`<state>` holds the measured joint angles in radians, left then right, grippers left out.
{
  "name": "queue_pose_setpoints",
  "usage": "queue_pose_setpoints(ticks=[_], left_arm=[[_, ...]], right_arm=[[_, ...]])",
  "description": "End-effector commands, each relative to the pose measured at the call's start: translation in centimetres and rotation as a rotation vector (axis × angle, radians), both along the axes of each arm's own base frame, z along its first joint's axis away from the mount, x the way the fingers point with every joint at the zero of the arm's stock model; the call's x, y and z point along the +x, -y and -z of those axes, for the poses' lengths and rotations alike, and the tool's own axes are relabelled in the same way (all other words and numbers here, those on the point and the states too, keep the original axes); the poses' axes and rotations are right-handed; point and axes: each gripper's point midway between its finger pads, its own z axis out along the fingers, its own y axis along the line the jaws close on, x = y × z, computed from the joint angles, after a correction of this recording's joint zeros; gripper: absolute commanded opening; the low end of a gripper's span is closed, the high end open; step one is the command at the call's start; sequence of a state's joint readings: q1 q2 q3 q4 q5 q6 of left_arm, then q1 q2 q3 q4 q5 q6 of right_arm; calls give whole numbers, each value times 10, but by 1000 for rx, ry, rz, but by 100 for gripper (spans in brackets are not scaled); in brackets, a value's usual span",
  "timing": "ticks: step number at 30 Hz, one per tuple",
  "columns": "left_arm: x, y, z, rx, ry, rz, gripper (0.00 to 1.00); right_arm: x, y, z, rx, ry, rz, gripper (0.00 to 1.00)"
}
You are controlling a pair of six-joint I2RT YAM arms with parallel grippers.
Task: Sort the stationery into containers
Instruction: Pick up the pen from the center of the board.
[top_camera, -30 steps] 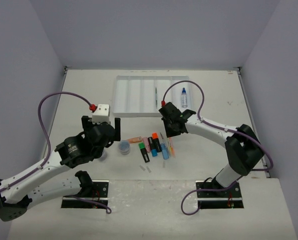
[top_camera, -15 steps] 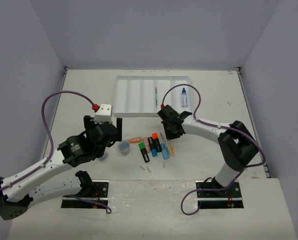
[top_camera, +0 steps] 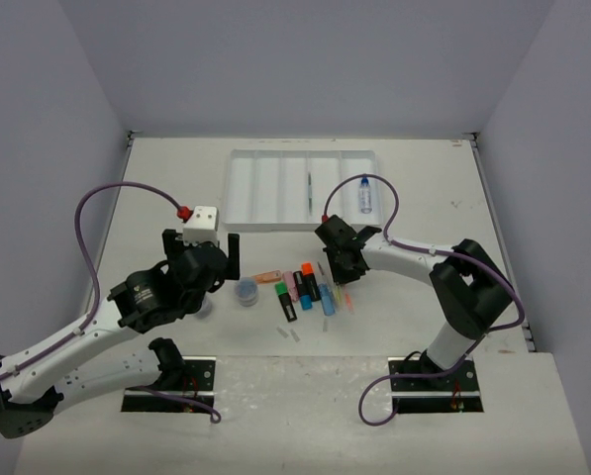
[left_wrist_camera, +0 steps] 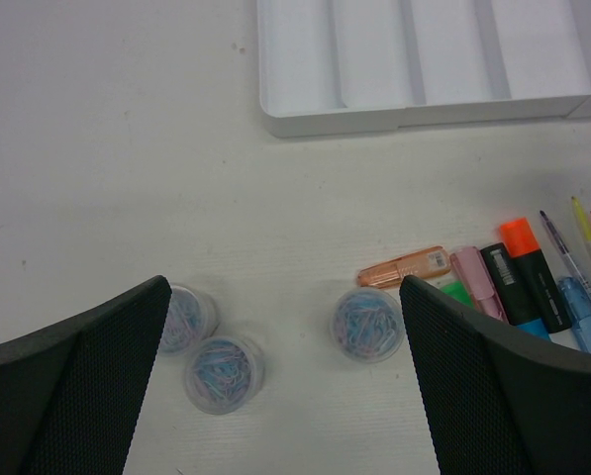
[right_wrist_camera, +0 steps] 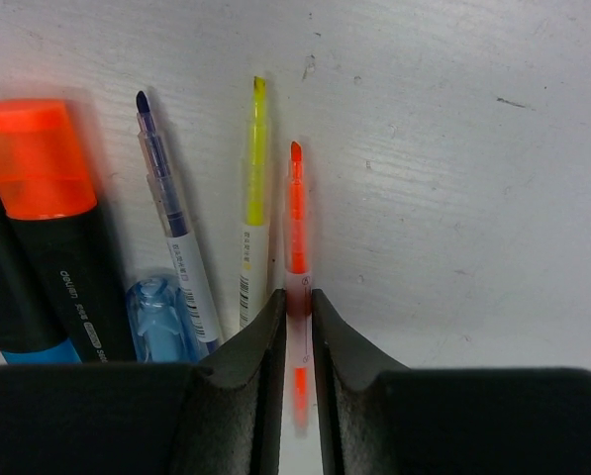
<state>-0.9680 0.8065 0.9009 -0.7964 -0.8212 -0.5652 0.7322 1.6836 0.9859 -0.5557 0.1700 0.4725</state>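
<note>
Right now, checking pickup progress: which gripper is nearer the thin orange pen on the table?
Right. The right gripper straddles the thin orange pen; the left gripper hangs open above the small clear round tubs, well away from it.

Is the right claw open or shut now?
Slightly open around the orange pen: the right claw has a finger on each side of it.
</note>
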Motion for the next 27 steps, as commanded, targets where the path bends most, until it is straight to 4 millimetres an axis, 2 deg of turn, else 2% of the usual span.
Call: queue_pose_setpoints(ticks=[1, 9, 14, 16, 19, 23, 25, 27], left_arm=[[3, 2, -6, -39, 26, -14, 100], [2, 2, -8, -54, 17, -20, 100], [-2, 0, -15, -135, 17, -57, 100], [-2, 3, -18, -160, 15, -57, 100], [-1, 5, -23, -182, 25, -56, 100], [1, 12, -32, -213, 29, -45, 100], [2, 20, -33, -244, 23, -33, 100], [3, 30, -30, -263, 4, -19, 100]], right_arm=[[-2, -6, 0, 34, -4, 12, 14], [-1, 9, 0, -42, -1, 65, 12], [0, 14, -7, -52, 14, 63, 27], [-2, 13, -5, -49, -5, 53, 28], [-3, 11, -1, -45, -28, 42, 21], [-3, 15, -3, -48, -23, 51, 4], [-2, 22, -8, -48, -9, 63, 0], [1, 30, -19, -52, 23, 82, 0]])
